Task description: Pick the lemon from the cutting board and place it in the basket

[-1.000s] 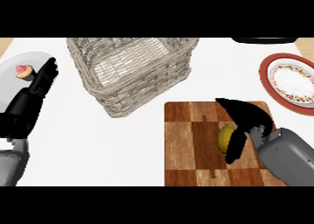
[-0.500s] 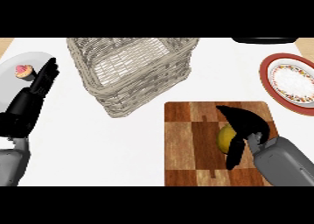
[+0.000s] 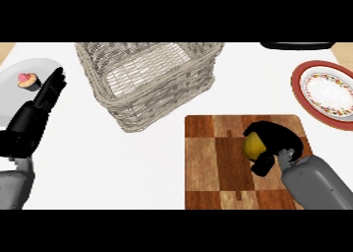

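your right hand sits curled over the lemon on the cutting board, fingers arched across its top and thumb below, so the fruit is wrapped from the right and only its left side shows. it looks closed on the lemon, though the far side of the grip is hidden. the lemon rests on the board, not yet lifted. the basket stands just up and left of the board, mouth open, a short carry away. your left hand rests open at the left, fingers straight, near the cupcake on its plate, clear of the route.
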Robot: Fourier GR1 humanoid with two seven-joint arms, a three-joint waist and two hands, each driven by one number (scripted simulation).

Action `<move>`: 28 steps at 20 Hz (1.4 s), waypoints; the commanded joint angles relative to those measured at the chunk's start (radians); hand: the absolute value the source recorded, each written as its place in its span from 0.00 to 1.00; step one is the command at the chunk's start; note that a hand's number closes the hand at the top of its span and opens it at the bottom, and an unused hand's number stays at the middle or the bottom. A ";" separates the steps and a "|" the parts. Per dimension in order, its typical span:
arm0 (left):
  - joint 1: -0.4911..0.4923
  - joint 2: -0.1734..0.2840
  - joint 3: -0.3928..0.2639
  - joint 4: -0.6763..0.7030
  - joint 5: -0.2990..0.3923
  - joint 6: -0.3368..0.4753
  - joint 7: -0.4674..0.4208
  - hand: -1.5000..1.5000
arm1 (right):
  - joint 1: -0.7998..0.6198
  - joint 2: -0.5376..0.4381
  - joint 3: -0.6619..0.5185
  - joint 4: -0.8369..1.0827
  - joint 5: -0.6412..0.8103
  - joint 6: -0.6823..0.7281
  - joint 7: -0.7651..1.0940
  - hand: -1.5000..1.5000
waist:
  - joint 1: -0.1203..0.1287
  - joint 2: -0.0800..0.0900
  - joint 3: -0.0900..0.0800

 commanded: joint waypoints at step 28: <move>0.027 -0.032 0.032 -0.006 -0.049 -0.008 0.014 0.50 | 0.027 0.268 -0.039 -0.303 0.894 -0.485 0.535 1.00 | -0.050 -0.024 -0.001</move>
